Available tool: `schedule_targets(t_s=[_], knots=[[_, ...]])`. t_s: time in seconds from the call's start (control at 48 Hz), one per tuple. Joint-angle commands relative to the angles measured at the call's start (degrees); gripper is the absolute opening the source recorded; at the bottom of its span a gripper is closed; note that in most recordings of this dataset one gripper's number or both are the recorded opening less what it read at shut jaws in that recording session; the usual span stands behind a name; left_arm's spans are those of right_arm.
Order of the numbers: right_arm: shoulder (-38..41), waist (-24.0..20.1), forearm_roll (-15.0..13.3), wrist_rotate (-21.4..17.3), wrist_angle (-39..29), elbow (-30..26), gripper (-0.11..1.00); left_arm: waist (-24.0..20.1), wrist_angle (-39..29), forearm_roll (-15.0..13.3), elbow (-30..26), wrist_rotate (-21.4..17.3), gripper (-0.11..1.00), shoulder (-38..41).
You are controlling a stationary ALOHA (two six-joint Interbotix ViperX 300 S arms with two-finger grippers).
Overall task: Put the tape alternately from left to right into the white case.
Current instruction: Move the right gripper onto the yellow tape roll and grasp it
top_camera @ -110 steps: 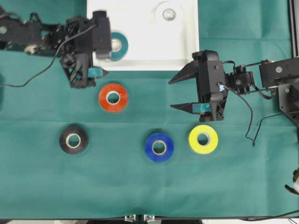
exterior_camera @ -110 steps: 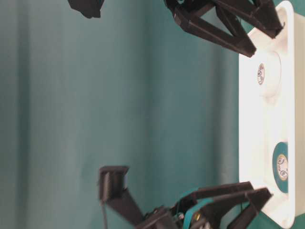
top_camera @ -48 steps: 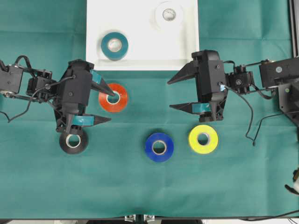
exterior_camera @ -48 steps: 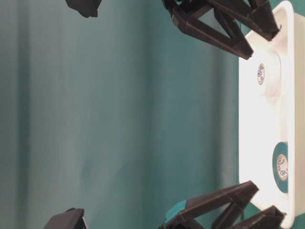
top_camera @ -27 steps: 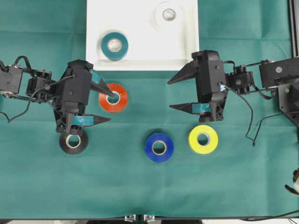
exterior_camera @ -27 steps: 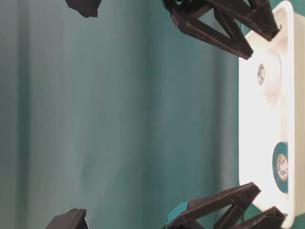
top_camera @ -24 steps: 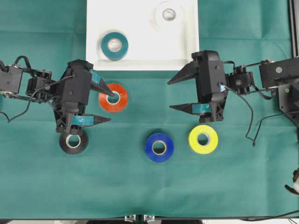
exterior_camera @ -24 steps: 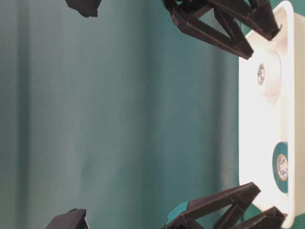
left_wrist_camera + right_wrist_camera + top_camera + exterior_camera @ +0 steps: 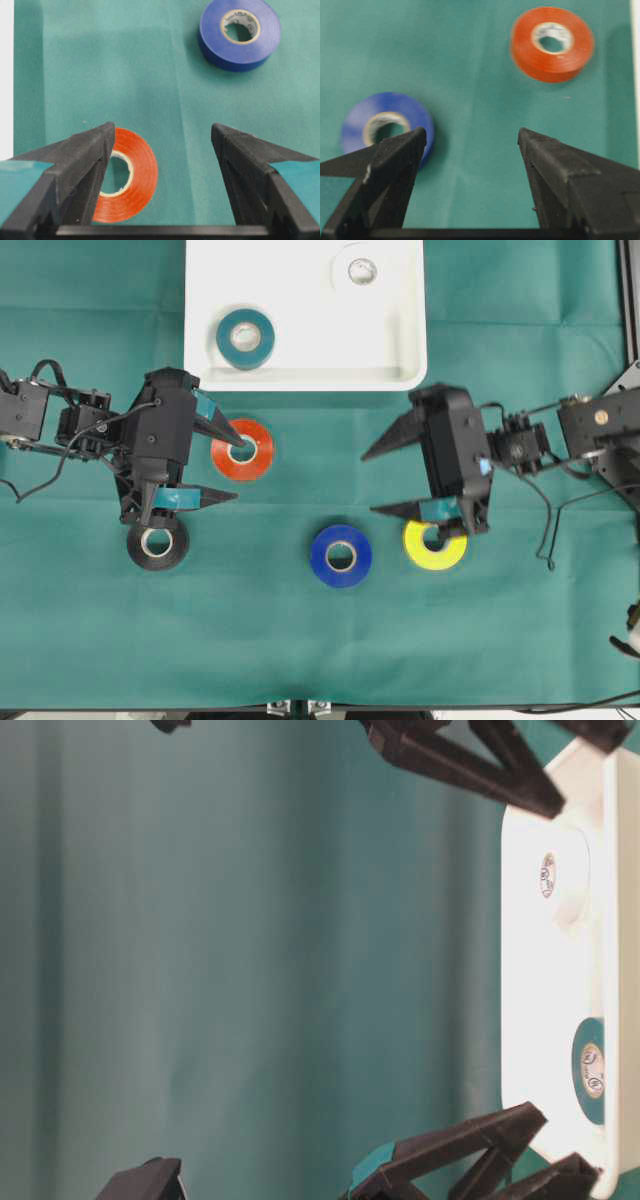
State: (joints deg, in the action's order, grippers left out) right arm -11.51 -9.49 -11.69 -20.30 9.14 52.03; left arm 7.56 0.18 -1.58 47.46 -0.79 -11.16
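Left end effector spread wide and empty over red-orange roll, right end effector spread wide and empty, between blue roll and yellow roll, teal roll and white roll in white case

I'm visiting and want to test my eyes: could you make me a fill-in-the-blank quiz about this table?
1. The white tray holds a white roll and a ____ roll.
2. The roll between the red roll and the yellow roll is ____.
3. The number of rolls lying on the green cloth is ____.

Missing words: teal; blue; four
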Motion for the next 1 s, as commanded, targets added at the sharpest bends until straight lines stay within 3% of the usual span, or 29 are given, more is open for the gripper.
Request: schedule_targets(t_s=[0.0, 0.5, 0.979], knots=[[-0.4, -1.1, 0.1, -0.3, 0.6, -0.9, 0.78, 0.2, 0.4, -0.1, -0.9, 0.0, 0.93, -0.8], [-0.4, -2.3, 0.1, -2.3, -2.2, 0.1, 0.78, 0.2, 0.4, -0.1, -0.7, 0.0, 0.93, -0.8], [-0.4, -7.0, 0.1, -14.2, -19.6, 0.2, 0.78, 0.1, 0.4, -0.1, -1.0, 0.1, 0.93, -0.8]])
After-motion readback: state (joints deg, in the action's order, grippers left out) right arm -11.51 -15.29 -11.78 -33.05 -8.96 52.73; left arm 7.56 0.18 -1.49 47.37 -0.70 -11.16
